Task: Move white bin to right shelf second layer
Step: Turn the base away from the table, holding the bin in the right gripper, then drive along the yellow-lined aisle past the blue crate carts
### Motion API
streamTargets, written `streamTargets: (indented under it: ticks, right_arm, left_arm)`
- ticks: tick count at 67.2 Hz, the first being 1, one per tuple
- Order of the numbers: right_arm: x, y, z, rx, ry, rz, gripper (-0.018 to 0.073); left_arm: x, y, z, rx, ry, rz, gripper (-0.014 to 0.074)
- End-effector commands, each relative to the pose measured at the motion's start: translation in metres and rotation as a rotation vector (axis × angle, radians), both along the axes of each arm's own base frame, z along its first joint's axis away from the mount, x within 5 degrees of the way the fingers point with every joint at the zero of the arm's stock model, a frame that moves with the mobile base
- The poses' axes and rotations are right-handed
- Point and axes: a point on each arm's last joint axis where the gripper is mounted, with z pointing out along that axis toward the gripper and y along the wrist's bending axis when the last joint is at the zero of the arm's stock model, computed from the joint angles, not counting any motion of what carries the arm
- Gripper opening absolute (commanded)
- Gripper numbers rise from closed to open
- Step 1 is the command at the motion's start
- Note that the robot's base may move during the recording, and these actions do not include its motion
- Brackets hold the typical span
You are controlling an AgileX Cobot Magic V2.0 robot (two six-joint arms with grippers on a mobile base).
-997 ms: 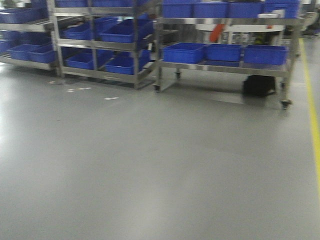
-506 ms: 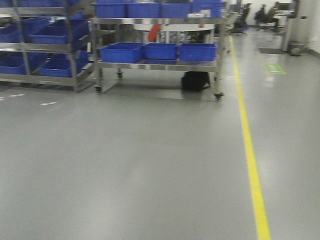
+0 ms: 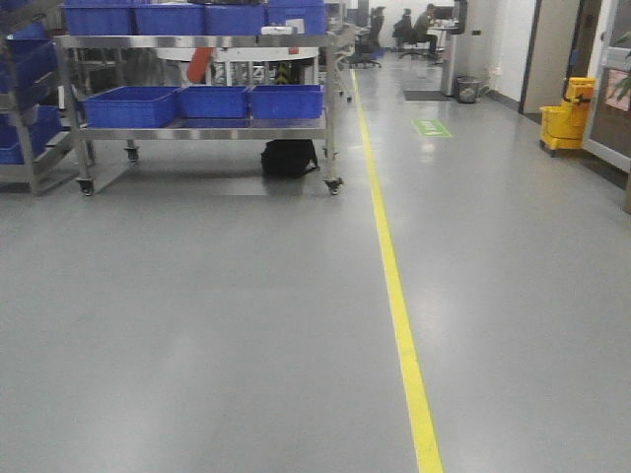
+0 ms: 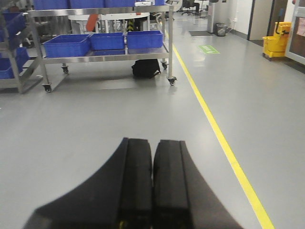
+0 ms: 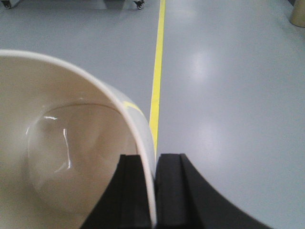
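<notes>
1. The right gripper (image 5: 155, 164) is pinching the thin wall of the white bin (image 5: 71, 143). One finger is sitting inside the bin and one outside, squeezed tight on the rim.
2. The white bin is filling the left side of the right wrist view, so it is hanging to the left of that hand. Its open top is facing the camera and it is looking empty. The grey floor (image 5: 228, 95) is lying below it.
3. The left gripper (image 4: 152, 152) is closed on nothing. Its two black fingers are touching each other.
4. The right shelf second layer, the one with little rollers, is not showing in any view. In the upper left of the front view a steel cart (image 3: 197, 132) is standing, with blue crates (image 3: 212, 101) on flat shelves, beside part of another rack with blue crates. A yellow line (image 3: 394, 286) is running up the middle.
5. I think the robot is carrying the bin right now. I cannot tell which way the shelf is lying from the hand. The right arm is the one doing the job, since it is holding the bin.
</notes>
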Motion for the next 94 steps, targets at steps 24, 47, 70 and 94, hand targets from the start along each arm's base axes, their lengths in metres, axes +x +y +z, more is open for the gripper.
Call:
streamTargets:
  ticks: [24,47,70,94]
  right_arm:
    - [0.0022,-0.0003,0.0175,0.007,-0.12,-0.007,0.0057]
    - [0.0022,-0.0003,0.0175,0.007,-0.12,-0.007,0.0057]
    - [0.0022,-0.0003,0.0175,0.007,-0.12,-0.007,0.0057]
    - [0.0022,-0.0003,0.0175,0.007,-0.12,-0.007,0.0057]
  left_arm:
    - [0.0004,-0.0003,-0.0037,-0.012,-0.064,-0.004,0.0085]
    - [0.0004,-0.0003,-0.0037,-0.012,-0.064,-0.004,0.0085]
    - [0.0004,-0.0003,-0.0037,-0.012,-0.064,-0.004,0.0085]
    - [0.0004,-0.0003,-0.0037,-0.012,-0.064,-0.004,0.0085]
